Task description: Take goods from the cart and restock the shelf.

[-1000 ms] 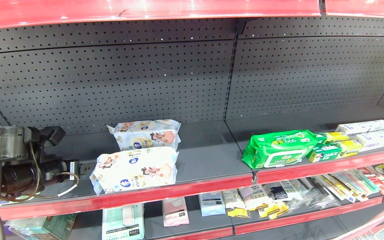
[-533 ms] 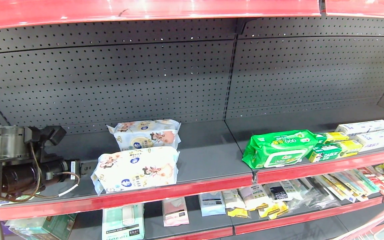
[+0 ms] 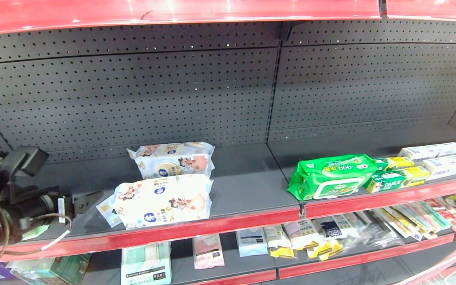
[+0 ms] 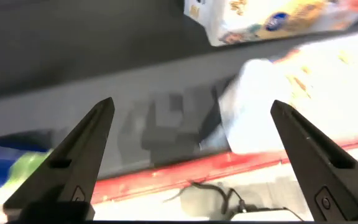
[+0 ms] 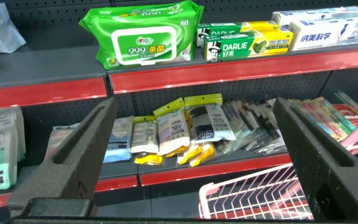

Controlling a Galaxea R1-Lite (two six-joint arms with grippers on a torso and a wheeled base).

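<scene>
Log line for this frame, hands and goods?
left hand open, beside front white printed wipes pack on grey shelf | right hand open, empty

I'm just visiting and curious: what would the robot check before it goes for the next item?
1. Left gripper open and empty: ok.
2. Left gripper apart from front pack: ok.
3. Front pack flat on shelf: ok.
4. Right gripper open and empty: ok.
5. Bare shelf between front pack and green pack: ok.
6. Goods left in cart: cannot tell.
</scene>
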